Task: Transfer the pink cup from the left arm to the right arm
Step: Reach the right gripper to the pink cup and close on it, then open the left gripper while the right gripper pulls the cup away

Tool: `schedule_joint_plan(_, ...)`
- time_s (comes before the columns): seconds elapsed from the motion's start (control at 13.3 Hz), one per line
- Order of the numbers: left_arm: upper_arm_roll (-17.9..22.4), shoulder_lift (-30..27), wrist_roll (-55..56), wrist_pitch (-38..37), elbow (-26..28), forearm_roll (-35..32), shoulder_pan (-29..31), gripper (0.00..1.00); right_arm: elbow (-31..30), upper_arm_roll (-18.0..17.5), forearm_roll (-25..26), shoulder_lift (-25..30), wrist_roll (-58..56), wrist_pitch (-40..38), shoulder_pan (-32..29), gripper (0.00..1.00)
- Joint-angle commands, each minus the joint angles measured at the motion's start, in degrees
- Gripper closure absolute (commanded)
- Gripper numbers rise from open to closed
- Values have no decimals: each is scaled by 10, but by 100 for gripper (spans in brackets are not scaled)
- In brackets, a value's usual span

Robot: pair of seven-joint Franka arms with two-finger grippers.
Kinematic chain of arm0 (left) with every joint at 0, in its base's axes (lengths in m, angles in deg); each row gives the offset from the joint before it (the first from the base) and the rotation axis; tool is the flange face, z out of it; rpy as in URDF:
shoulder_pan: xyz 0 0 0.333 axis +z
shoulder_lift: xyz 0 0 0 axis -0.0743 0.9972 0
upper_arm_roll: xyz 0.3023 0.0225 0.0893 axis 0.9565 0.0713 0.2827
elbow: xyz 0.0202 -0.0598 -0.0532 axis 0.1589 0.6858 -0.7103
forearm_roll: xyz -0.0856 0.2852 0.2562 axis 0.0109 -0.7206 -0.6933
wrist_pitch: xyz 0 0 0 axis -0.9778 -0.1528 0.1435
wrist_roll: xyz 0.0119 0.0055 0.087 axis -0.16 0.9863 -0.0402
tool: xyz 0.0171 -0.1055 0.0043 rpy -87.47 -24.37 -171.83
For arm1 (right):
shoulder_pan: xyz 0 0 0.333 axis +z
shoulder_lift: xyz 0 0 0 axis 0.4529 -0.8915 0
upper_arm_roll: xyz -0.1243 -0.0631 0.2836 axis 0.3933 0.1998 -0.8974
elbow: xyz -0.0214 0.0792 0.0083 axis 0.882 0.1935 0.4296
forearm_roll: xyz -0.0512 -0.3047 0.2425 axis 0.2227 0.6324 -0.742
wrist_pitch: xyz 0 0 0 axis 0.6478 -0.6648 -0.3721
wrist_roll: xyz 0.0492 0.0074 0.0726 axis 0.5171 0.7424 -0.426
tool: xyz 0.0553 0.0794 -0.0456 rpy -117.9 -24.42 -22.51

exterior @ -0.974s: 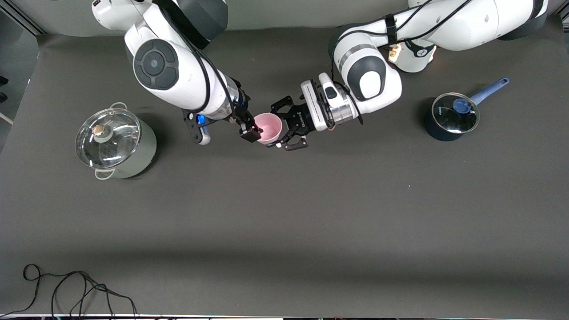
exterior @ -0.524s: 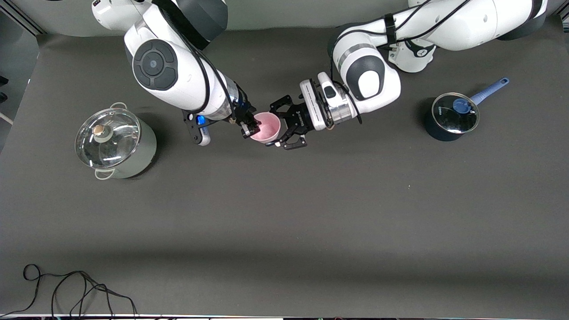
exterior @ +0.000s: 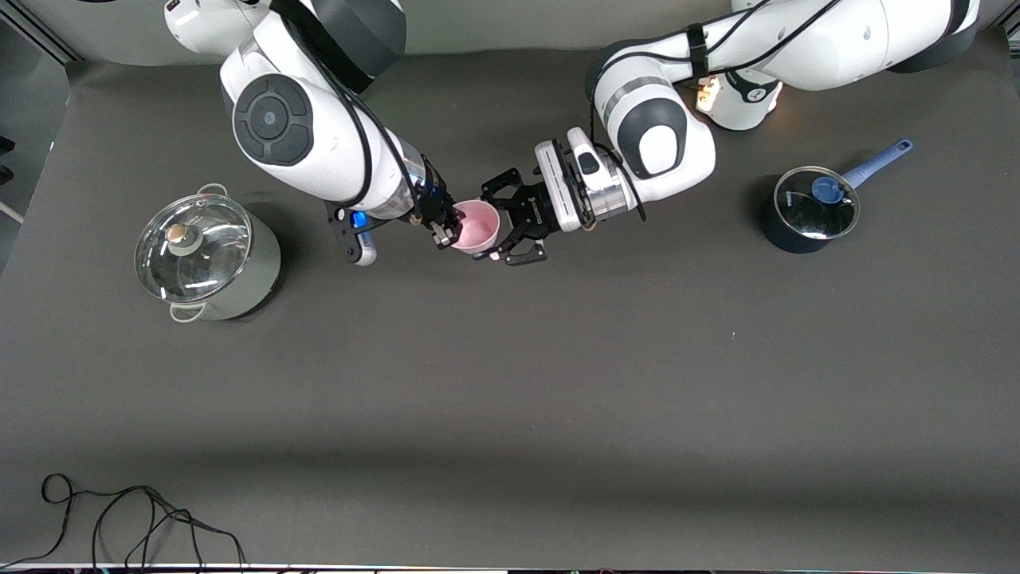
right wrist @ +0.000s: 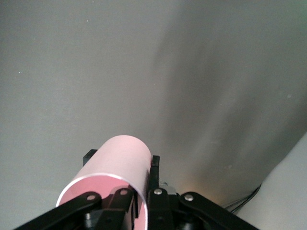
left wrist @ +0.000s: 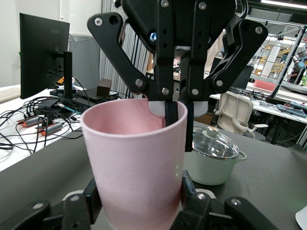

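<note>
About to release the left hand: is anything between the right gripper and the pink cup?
Nothing visible. The right gripper is shut on the rim of the pink cup, one finger inside it. The left gripper holds the cup's body, above the table.

1. We see the pink cup (exterior: 476, 227) held over the table (exterior: 510, 383), between the left gripper (exterior: 504, 231) and right gripper (exterior: 446, 227).
2. We find the lidded pot (exterior: 205, 257) toward the right arm's end and the saucepan (exterior: 813, 209) toward the left arm's end.

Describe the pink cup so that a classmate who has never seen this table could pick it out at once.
Between the grey-green pot and the dark blue saucepan, two arms meet above the dark table. The pink cup is there, clamped by both the left gripper and the right gripper. It alone is small, pink, lidless.
</note>
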Motion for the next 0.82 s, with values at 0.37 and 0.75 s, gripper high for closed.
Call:
schedule_joint_plan(0.37,7,-4,18,9,-6,16,7,3,37,4,-42,1,-43,-58,-66,100)
schedule_joint_plan(0.75,40,0,55,12,-5,14,7,2,92,10,-36,12,-229,-187,-135,100)
